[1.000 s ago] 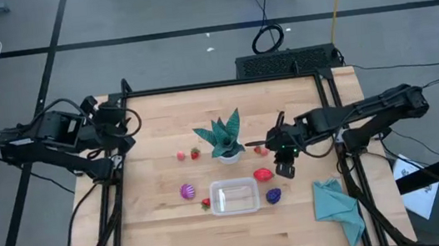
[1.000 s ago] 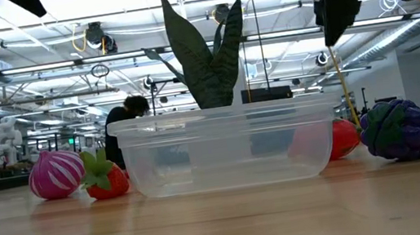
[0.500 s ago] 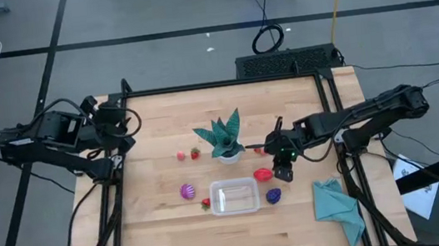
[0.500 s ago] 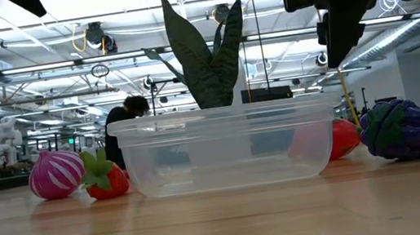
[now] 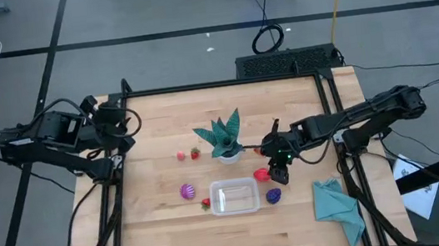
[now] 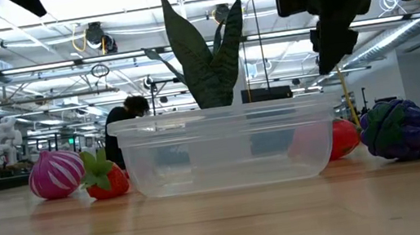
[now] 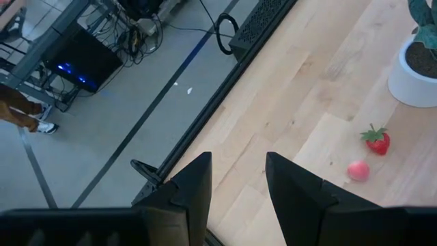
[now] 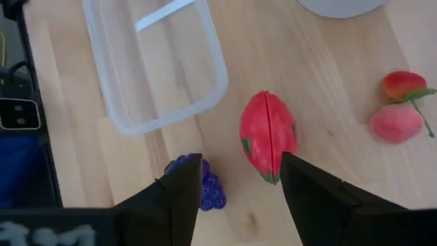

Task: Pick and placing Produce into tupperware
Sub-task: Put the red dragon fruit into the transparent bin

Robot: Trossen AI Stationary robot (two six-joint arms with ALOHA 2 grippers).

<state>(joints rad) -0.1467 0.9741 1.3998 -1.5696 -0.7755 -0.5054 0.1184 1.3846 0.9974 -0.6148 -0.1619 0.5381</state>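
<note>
Right end effector (image 5: 276,172), fingers spread, hovers over the large red oval produce piece (image 8: 268,136) on the counter beside the clear rectangular tupperware (image 5: 234,198); long axis runs along the finger gap; left arm far off.

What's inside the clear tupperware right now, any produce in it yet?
No produce lies in the tupperware: both the high view and the right wrist view show only bare wood through its clear floor. The large red piece and the purple grapes lie outside it on the table.
</note>
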